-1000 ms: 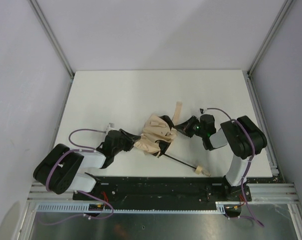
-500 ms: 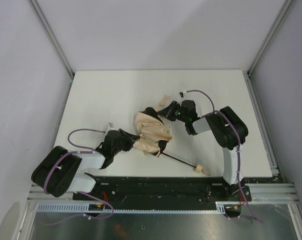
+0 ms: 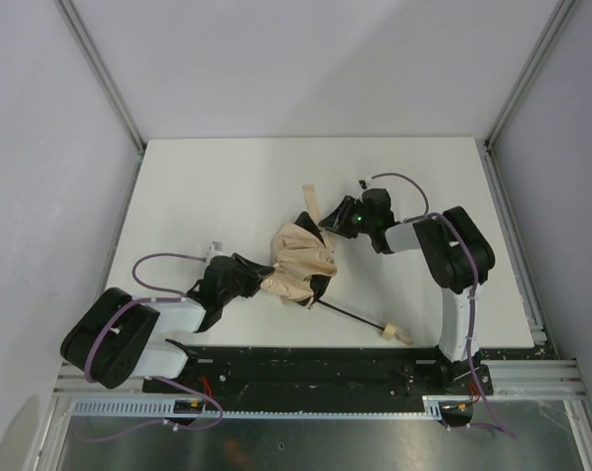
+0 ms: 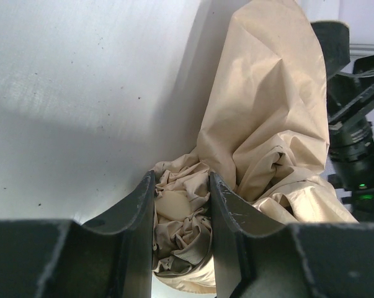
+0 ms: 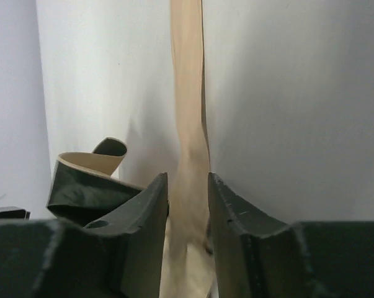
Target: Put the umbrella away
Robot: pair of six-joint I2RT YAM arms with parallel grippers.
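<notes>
My left gripper point(image 4: 182, 183) clenched the crumpled canopy of the umbrella point(image 3: 300, 265), which lay mid-table point(image 3: 207, 186). Its strap point(image 5: 188, 74) ran between the fingers of my right gripper point(image 5: 188, 181); gripped or freed, I couldn't tell.

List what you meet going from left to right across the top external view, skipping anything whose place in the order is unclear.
left arm's shoulder → umbrella's canopy → knob handle → right arm's elbow
</notes>
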